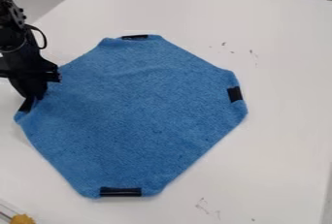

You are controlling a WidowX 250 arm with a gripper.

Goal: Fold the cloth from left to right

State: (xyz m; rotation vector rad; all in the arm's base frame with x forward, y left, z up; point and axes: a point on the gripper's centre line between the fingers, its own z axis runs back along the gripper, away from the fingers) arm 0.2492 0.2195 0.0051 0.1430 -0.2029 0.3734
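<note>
Camera view: cloth (142,106) is spread out over the left and middle of the frame on the white tabletop (279,145). No fold in it, just a faint ridge toward its upper part. Black strips at four places on its edge: left (26,104), top (135,37), right (235,94), bottom (121,192).

Progress: my read is start of the job, gripper (32,97) at the left corner. Left side isn't over the right side. Left to do: secure that corner, lift, carry it across to the right side, lay down, let go. Basically the whole fold.

Cloth vs jaws: jaws point down at the cloth's left corner, left edge of the frame, right by the left strip. Nearly all the cloth extends to the right of them. Can't tell if they're wide or narrow, or if any fabric is pinched. Contact looks likely, grip unconfirmed. Would check the grip before pulling; a weak one could slip off or just drag the corner. Orange-yellow item (22,219) at lower left, well apart from the jaws.
</note>
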